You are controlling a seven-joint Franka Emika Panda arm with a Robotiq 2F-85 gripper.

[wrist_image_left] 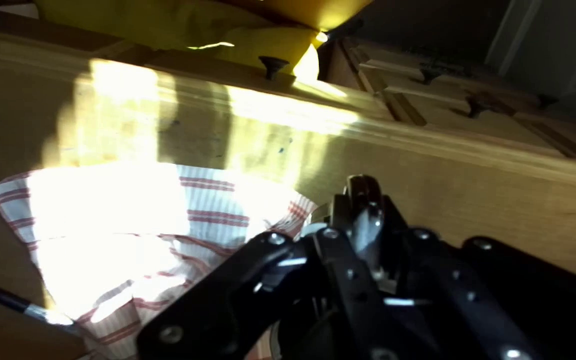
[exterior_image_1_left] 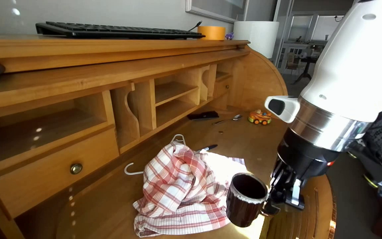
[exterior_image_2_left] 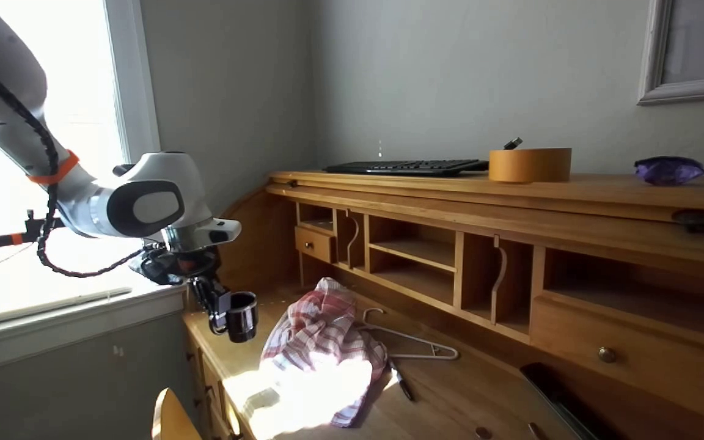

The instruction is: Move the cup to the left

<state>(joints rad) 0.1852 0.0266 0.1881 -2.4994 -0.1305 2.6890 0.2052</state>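
The cup is a dark brown-black mug with a lighter rim, in an exterior view and in an exterior view. My gripper is on its handle side. In the wrist view, the gripper's fingers are closed on both sides of the cup's shiny dark handle. The cup's body is mostly hidden there behind the fingers. The cup appears held a little above the desk, slightly tilted, near the desk's front edge. The red-and-white checked cloth lies crumpled beside it, also in the wrist view.
A white hanger lies partly under the cloth, with a pen near it. A toy car, a spoon and a flat black object lie farther off. Cubbyholes and a drawer line the back. A chair stands in front.
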